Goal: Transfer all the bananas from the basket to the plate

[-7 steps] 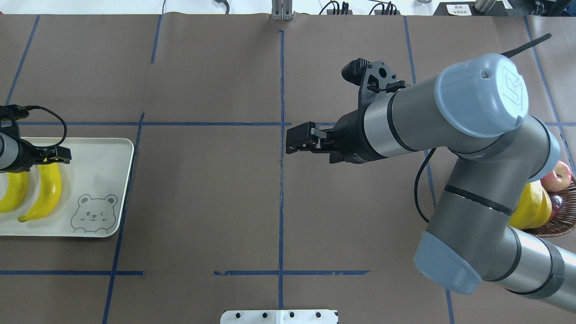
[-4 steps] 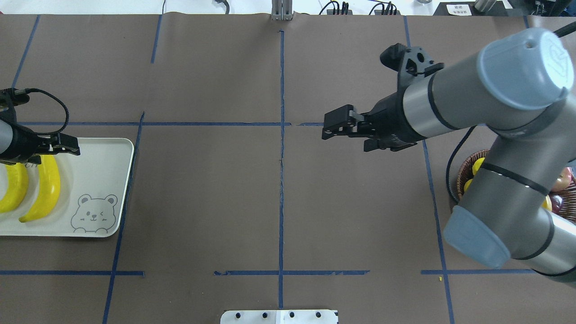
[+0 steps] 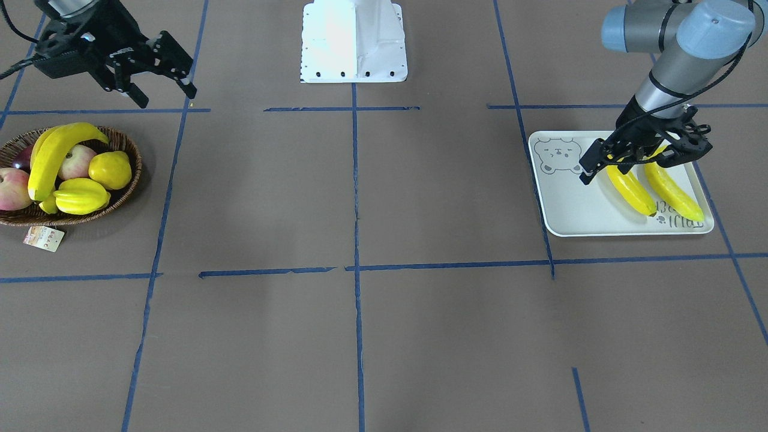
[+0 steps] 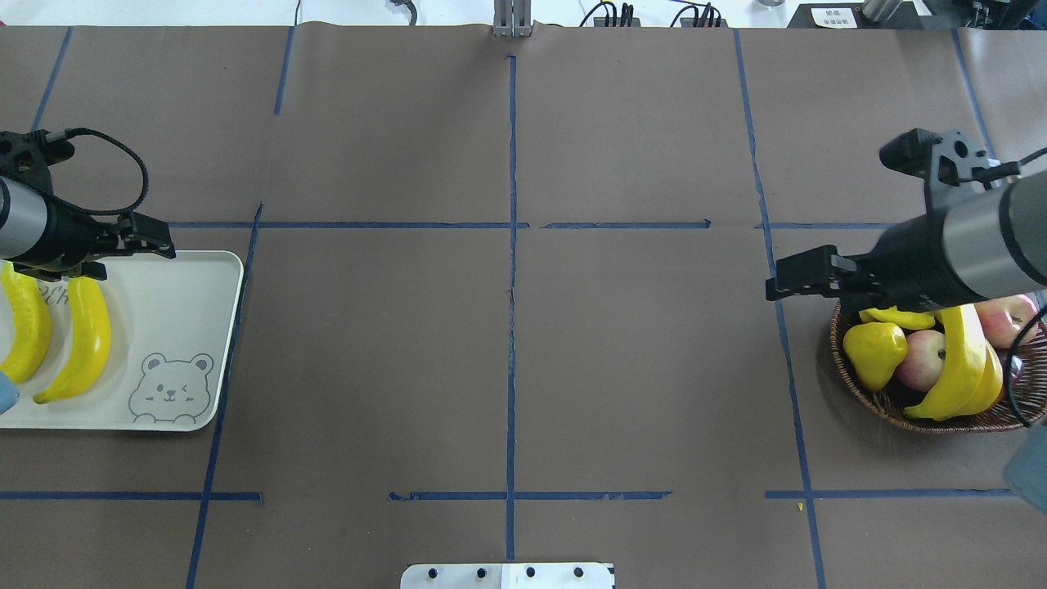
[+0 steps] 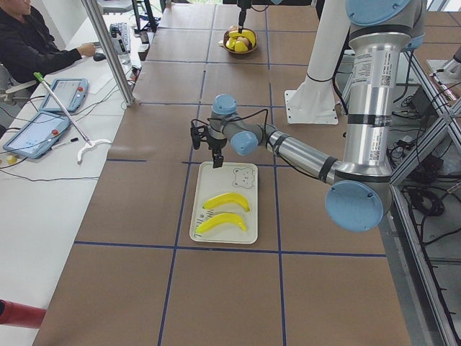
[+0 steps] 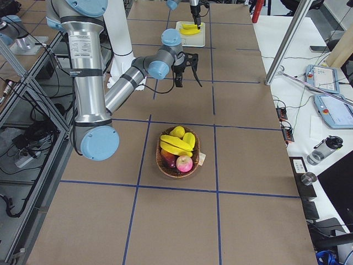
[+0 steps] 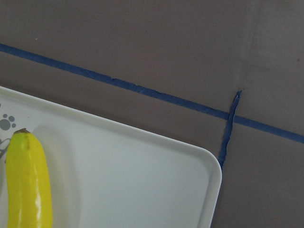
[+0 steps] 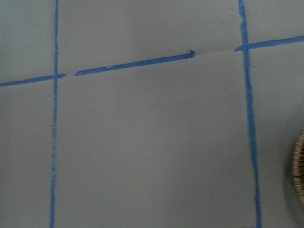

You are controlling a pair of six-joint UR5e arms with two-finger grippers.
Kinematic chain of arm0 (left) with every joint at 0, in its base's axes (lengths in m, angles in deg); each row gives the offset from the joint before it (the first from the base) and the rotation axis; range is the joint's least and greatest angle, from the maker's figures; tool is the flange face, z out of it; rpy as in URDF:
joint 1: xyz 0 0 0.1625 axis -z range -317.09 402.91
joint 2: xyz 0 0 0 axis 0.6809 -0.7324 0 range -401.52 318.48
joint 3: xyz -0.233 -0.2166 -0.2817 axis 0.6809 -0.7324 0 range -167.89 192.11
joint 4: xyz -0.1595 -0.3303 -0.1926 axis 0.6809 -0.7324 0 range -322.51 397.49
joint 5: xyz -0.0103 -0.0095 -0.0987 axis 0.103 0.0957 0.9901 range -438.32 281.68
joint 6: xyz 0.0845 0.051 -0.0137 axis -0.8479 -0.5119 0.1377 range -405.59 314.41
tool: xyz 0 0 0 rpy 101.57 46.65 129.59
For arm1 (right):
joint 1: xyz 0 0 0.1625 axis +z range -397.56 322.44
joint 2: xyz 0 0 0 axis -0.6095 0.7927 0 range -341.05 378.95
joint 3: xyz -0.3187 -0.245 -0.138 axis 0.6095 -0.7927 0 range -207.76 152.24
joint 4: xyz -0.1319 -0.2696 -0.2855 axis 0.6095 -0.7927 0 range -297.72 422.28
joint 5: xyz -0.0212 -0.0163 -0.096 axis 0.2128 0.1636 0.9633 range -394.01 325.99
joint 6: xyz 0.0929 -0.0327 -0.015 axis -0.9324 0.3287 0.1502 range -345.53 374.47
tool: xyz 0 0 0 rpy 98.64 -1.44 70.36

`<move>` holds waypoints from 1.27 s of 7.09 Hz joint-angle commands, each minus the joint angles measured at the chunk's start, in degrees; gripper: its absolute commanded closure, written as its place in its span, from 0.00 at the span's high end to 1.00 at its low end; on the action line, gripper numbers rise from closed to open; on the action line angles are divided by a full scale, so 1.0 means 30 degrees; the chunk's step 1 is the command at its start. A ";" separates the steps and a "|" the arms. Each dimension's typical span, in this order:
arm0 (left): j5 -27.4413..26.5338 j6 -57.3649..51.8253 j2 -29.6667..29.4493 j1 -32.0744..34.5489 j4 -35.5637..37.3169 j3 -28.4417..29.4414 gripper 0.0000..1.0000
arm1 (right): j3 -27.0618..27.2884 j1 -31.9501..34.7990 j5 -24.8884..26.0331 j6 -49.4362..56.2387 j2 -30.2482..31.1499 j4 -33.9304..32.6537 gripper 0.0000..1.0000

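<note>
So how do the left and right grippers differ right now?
The left gripper hangs over the plate's far edge, by the ends of two bananas; the right gripper is over bare table beside the basket, not above it. The left wrist view shows a banana, the right only the basket's rim. Both are open and empty.

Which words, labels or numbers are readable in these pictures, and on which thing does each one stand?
Lettering on the plate: grey, partly hidden, not readable.
Tag by the basket: print too small.
Left arm sticker: blurred.
Right arm sticker: blurred.
No text can be quoted.
</note>
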 commanded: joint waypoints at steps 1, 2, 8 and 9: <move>0.0007 0.1404 -0.1252 -0.0322 0.0392 -0.0034 0.99 | 0.0090 0.0488 -0.0033 0.2869 0.5368 0.3602 1.00; 0.0007 0.2280 -0.1750 -0.0760 0.0392 -0.0034 0.99 | -0.0783 0.0634 -0.0033 0.2902 0.6085 0.4552 1.00; -0.0198 0.5629 -0.4508 -0.2844 0.0128 0.0347 1.00 | -0.4568 0.1016 0.0200 0.2668 0.6415 0.4561 1.00; -0.0198 0.5629 -0.4596 -0.2844 0.0128 0.0347 1.00 | -0.4861 0.0987 0.0259 0.2639 0.6270 0.4561 0.99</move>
